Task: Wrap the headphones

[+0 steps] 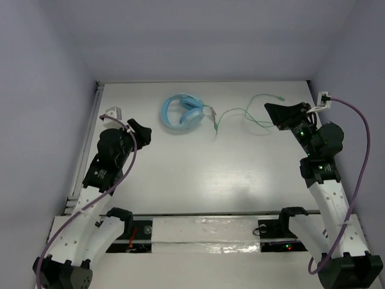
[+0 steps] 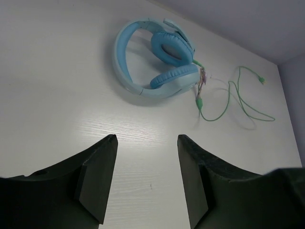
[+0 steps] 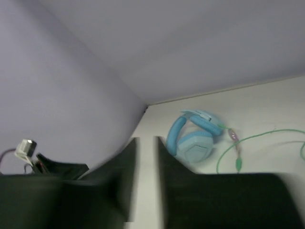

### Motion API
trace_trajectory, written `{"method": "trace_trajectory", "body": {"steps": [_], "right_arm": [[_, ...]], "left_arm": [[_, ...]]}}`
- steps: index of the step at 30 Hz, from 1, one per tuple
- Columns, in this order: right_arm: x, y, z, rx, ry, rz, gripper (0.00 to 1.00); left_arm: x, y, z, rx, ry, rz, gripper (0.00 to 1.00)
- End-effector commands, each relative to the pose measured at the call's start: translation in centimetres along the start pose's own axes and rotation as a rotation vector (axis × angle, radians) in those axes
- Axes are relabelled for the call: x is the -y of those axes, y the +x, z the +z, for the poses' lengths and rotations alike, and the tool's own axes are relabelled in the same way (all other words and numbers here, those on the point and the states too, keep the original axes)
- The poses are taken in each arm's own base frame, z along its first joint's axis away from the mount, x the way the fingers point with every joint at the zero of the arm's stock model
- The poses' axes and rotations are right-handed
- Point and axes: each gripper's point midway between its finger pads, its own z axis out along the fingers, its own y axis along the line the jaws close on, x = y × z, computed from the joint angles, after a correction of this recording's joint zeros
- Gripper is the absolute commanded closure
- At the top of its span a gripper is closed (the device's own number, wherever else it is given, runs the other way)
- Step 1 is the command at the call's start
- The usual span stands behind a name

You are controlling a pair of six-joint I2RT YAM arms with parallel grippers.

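The light blue headphones (image 1: 182, 112) lie flat at the back middle of the white table, earcups folded inside the headband. Their thin pale green cable (image 1: 240, 113) runs loosely rightwards, ending near the back right (image 1: 280, 99). My left gripper (image 1: 144, 132) is open and empty, left of and nearer than the headphones. In the left wrist view the headphones (image 2: 125, 67) and cable (image 2: 228, 102) lie beyond my gripper (image 2: 147, 138). My right gripper (image 1: 272, 115) hovers by the cable's right loops. In the blurred right wrist view it (image 3: 146, 139) shows a narrow empty gap, with the headphones (image 3: 193, 143) beyond.
Pale walls close in the table at the back and both sides. A metal rail (image 1: 89, 141) runs along the left edge. Thick purple robot cables (image 1: 363, 144) hang from the left arm (image 1: 129, 161) and the right arm. The left arm's wrist (image 3: 52, 167) shows in the right wrist view.
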Motion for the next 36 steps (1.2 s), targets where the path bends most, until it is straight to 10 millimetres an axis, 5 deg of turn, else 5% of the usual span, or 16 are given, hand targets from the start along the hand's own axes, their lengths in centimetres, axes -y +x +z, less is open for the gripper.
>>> {"method": "trace_trajectory", "body": {"steps": [1, 2, 7, 8, 9, 14, 21, 27, 31, 36], "right_arm": [[-0.6, 1.3, -0.8, -0.051, -0.04, -0.009, 0.91], [-0.6, 1.3, -0.8, -0.054, -0.038, -0.007, 1.0], [-1.0, 1.0, -0.9, -0.044, -0.056, -0.018, 1.0], [-1.0, 1.1, -0.9, -0.045, -0.057, -0.013, 1.0], [-1.1, 1.1, -0.9, -0.043, -0.063, -0.009, 1.0], [0.2, 2.9, -0.3, -0.095, -0.057, 0.007, 1.0], [0.9, 3.9, 0.1, -0.112, -0.047, -0.005, 1.0], [1.3, 4.7, 0.3, -0.136, -0.042, -0.007, 1.0], [1.1, 4.9, 0.3, -0.142, -0.048, -0.006, 1.0], [1.0, 5.1, 0.4, -0.151, -0.055, -0.003, 1.0]], "left_arm": [[2.1, -3.4, 0.8, 0.098, 0.045, -0.054, 0.5], [2.1, -3.3, 1.2, 0.094, 0.039, -0.061, 0.52], [1.5, -2.6, 4.4, 0.081, -0.006, -0.12, 0.69], [1.3, -2.7, 5.0, 0.092, -0.019, -0.127, 0.9], [1.0, -2.7, 5.6, 0.094, -0.033, -0.126, 1.0], [-2.0, -0.4, 11.2, 0.018, -0.209, -0.093, 1.0], [-2.9, 2.1, 17.4, -0.128, -0.341, -0.016, 0.8], [-2.1, 4.6, 22.3, -0.197, -0.256, 0.036, 0.47], [-3.2, 6.6, 25.7, -0.299, -0.312, 0.097, 0.44], [-5.5, 8.2, 27.3, -0.351, -0.395, 0.174, 0.44]]}}
